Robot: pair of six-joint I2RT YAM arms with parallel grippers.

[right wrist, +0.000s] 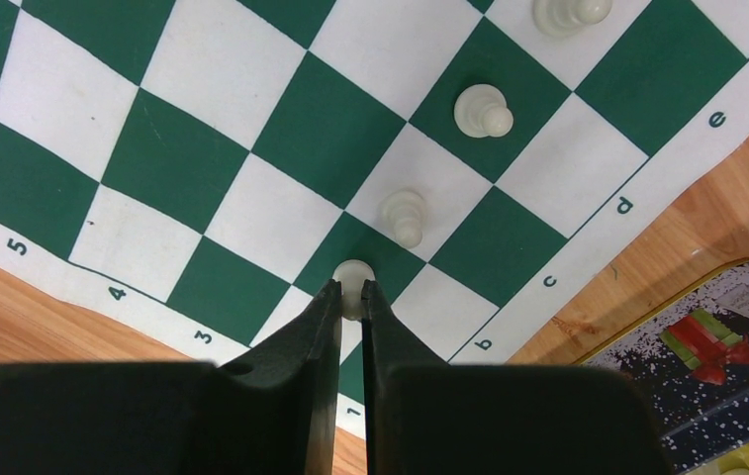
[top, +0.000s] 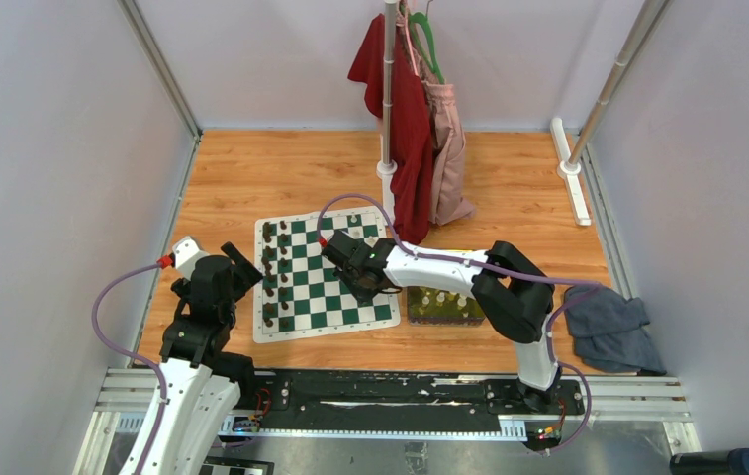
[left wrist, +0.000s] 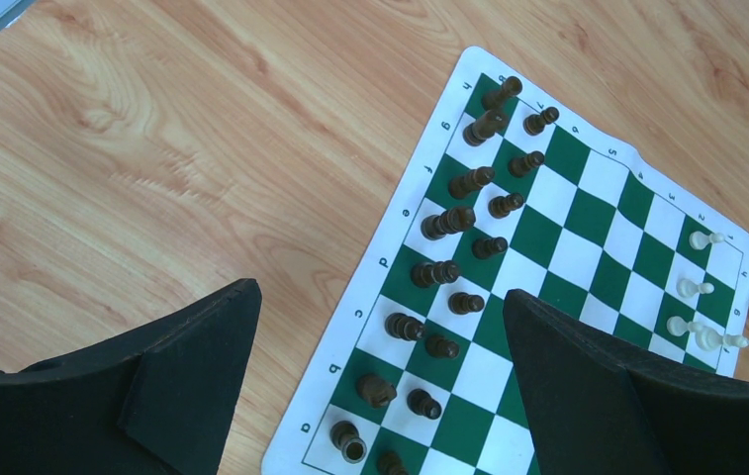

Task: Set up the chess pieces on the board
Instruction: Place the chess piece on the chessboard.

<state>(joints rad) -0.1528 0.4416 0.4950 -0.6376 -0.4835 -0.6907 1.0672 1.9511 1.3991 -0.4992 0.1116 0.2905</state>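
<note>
The green-and-white board (top: 316,274) lies on the wooden table. Dark brown chessmen (top: 269,272) fill its two left columns. My right gripper (right wrist: 352,289) is shut on a cream-white pawn (right wrist: 353,271), low over a square by the board's near right corner (top: 368,287). Two more white pawns (right wrist: 406,216) (right wrist: 482,109) stand in a line beyond it, with a third at the frame's top. My left gripper (left wrist: 380,293) is open and empty above the board's left edge (top: 241,265). White pieces (left wrist: 694,288) show far across the board (left wrist: 568,237).
A yellow-green tray (top: 444,307) holding more white pieces sits right of the board and shows in the right wrist view (right wrist: 687,386). A rack pole (top: 387,99) with red and pink garments stands behind the board's far right corner. A grey cloth (top: 608,327) lies at the right.
</note>
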